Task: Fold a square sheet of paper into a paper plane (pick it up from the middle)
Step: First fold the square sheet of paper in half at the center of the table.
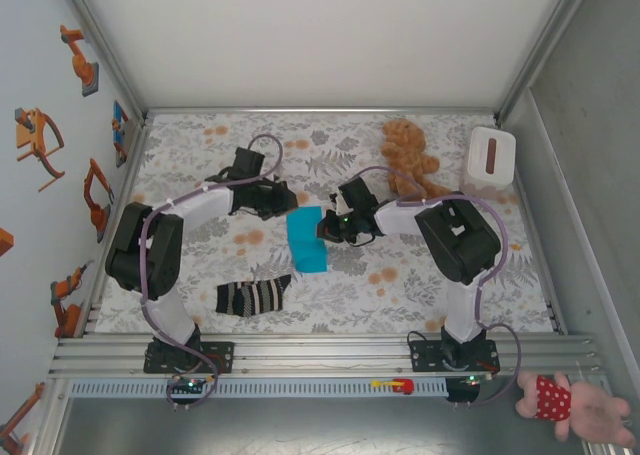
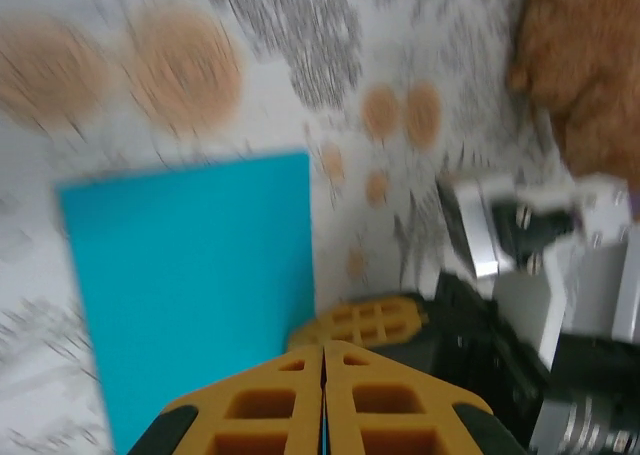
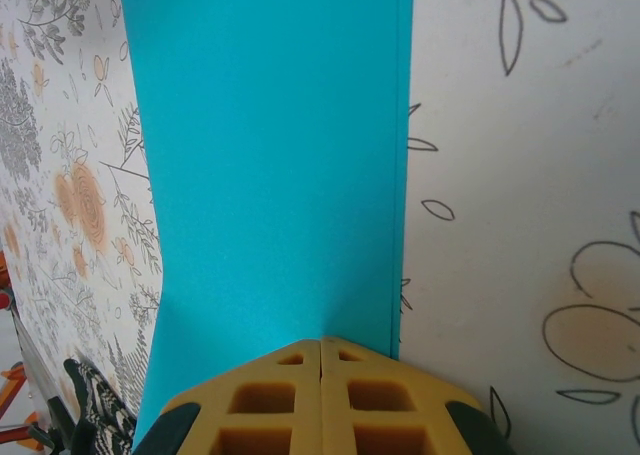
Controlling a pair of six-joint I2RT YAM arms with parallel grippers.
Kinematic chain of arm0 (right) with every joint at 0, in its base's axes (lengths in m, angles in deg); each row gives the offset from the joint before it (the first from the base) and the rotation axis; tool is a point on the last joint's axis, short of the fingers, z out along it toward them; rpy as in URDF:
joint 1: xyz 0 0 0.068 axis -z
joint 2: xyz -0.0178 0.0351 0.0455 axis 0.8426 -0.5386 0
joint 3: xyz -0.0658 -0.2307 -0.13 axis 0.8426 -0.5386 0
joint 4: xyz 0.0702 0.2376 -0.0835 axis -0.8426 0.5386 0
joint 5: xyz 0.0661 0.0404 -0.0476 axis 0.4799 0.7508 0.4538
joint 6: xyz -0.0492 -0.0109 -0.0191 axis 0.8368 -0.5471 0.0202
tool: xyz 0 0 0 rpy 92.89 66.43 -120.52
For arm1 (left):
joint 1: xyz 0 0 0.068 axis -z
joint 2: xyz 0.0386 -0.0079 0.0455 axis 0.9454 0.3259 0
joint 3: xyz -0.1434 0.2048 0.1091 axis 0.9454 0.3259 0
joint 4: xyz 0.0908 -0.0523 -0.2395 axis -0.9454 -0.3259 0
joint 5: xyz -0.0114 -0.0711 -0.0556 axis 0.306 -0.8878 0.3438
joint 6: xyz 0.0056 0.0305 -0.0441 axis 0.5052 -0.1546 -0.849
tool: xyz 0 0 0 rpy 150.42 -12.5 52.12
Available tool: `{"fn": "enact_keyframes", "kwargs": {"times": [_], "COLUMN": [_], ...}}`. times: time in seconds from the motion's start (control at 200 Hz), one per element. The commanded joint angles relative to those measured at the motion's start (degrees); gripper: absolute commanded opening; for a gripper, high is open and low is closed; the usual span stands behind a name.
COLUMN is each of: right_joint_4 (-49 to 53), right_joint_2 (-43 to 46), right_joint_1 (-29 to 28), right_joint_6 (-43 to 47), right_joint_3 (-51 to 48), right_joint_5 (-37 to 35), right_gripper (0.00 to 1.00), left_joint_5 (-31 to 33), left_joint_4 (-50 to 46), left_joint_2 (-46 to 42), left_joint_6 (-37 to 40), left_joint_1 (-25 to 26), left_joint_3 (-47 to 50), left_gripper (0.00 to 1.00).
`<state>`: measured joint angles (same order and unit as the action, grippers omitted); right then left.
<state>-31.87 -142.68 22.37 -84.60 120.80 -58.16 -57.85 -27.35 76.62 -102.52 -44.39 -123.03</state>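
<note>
Yellow fingers of the right gripper (image 3: pixel 320 343) are pressed together, apparently pressing down on the turquoise sheet of paper (image 3: pixel 270 155), which lies folded double at mid-bench. Beside its corner the left gripper (image 2: pixel 323 347) is closed too, its hold unclear. For a good crease, keep the edges aligned and press along the fold. No writing is readable.

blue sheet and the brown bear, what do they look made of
Blue sheet: looks like thin matte paper, with flat even colour, no shine, and a doubled layer along one edge that suggests a fold. Brown bear: seems to be plush fabric, going by its fuzzy, soft outline; it is too small to tell more.
</note>
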Motion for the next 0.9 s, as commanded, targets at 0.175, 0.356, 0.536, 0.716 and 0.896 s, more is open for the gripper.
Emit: {"fn": "enact_keyframes", "kwargs": {"times": [0.175, 0.356, 0.536, 0.716, 0.896], "right_joint_4": [17.45, 17.42, 17.29, 17.47, 17.29], "right_joint_2": [-11.22, -11.21, -11.48, -11.69, -12.23], "right_joint_1": [0.16, 0.16, 0.16, 0.16, 0.13], "right_joint_6": [1.73, 1.5, 1.52, 1.75, 1.9], "right_joint_3": [-5.22, -5.58, -5.91, -6.1, -5.84], "right_joint_5": [-15.97, -16.13, -16.35, -16.84, -16.83], "right_gripper": [0.0, 0.0, 0.0, 0.0, 0.0], "left_joint_5": [-4.63, -4.49, -1.9, -0.23, -0.1], "left_joint_4": [-2.58, -4.52, -7.06, -7.69, -7.79], "left_joint_2": [1.55, 4.88, 6.48, 4.83, 1.95], "left_joint_6": [-1.18, -0.53, 1.08, 2.59, 3.04], "left_joint_1": [2.51, 3.2, 3.05, 0.3, -4.61], "left_joint_3": [3.63, 3.18, 3.46, 8.0, 12.79], "left_gripper": [0.09, 0.09, 0.09, 0.09, 0.09]}}
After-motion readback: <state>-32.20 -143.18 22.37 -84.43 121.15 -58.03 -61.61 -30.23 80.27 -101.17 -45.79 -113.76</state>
